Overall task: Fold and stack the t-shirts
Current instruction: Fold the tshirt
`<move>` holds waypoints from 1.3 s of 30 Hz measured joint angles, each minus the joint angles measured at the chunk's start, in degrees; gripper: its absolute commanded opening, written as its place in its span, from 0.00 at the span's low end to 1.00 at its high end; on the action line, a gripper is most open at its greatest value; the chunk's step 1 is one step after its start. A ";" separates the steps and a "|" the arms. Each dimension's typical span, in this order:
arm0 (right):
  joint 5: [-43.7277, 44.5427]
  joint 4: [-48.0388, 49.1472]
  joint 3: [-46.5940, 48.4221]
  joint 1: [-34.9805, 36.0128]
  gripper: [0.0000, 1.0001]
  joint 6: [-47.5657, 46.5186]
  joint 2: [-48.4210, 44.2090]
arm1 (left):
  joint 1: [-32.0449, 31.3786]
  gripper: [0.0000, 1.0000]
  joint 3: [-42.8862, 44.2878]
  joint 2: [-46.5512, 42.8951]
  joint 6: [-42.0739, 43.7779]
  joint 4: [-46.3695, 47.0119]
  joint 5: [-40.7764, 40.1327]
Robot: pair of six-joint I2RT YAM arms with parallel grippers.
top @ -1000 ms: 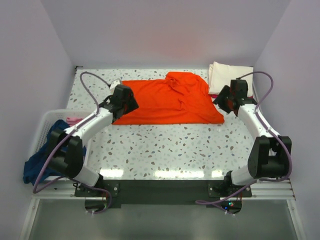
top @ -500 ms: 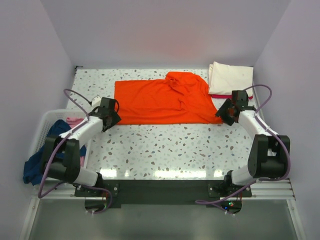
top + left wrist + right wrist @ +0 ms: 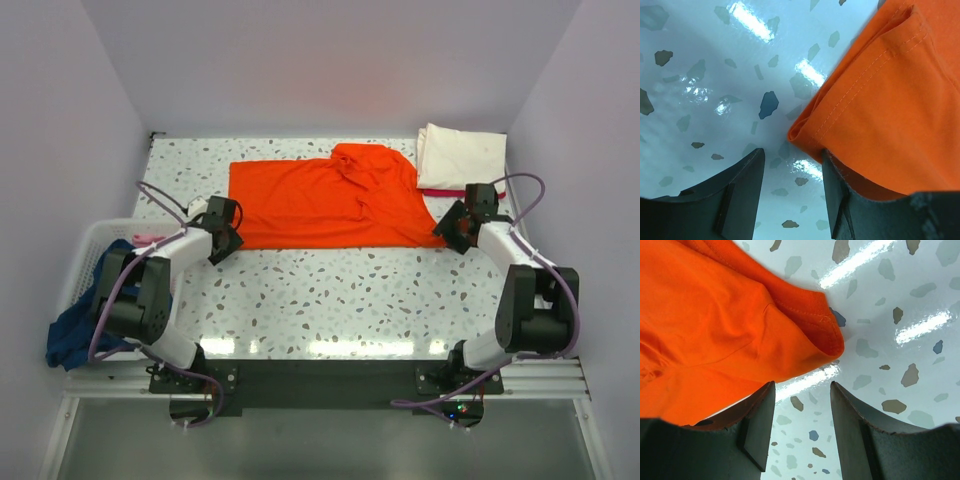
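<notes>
The orange t-shirt (image 3: pixel 330 205) lies spread in the upper middle of the top view on the speckled table (image 3: pixel 330 300), with its long axis running left to right. Its left end is a straight, flat edge, and its upper right is rumpled into folds. The left arm reaches from the lower left, forearm low over the table, and puts the left gripper (image 3: pixel 222 240) at the shirt's lower left corner. In the left wrist view that gripper (image 3: pixel 791 155) has its jaws set fairly wide. The stitched corner of the shirt (image 3: pixel 880 110) sits at the gap and passes behind the right-hand finger. The right arm reaches up the right side to the lower right corner, where the right gripper (image 3: pixel 452 228) is also parted. In its wrist view the gripper (image 3: pixel 802 390) sits just below the hemmed tip of the shirt (image 3: pixel 715 325). Since half a second ago the left gripper has closed in on the corner and its elbow has swung inward; the right arm and the shirt have hardly moved. A folded cream-white shirt (image 3: pixel 460 155) lies at the upper right, and a navy shirt (image 3: pixel 75 335) hangs from the white basket (image 3: pixel 85 255) at the left.
</notes>
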 measured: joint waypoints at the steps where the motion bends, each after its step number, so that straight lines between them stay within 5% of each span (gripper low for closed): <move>1: 0.00 0.02 -0.02 -0.02 0.52 0.00 0.26 | 0.00 0.53 0.07 0.28 -0.15 0.17 0.00; 9: 0.00 1.16 -1.36 -0.13 0.59 0.42 1.29 | 0.00 0.36 1.38 1.46 -1.33 1.44 -0.83; 14: 0.22 1.64 -1.95 -0.50 0.57 0.87 1.38 | 0.02 0.21 1.90 2.19 -1.31 2.27 -1.29; 20: 0.24 3.26 -2.10 -1.55 0.52 1.64 3.93 | 0.02 0.15 2.19 3.04 -1.25 2.89 -1.44; 27: 0.44 4.48 -1.11 -2.08 0.32 2.95 7.80 | 0.02 0.02 3.23 4.26 -0.87 2.89 -1.51; 31: 0.72 4.70 0.07 -2.05 0.10 3.45 9.33 | 0.02 0.00 3.78 4.39 -0.68 2.56 -1.60; 39: 2.71 3.21 3.50 -2.08 0.00 3.26 9.51 | 0.02 0.00 6.29 4.09 0.33 -0.70 -3.67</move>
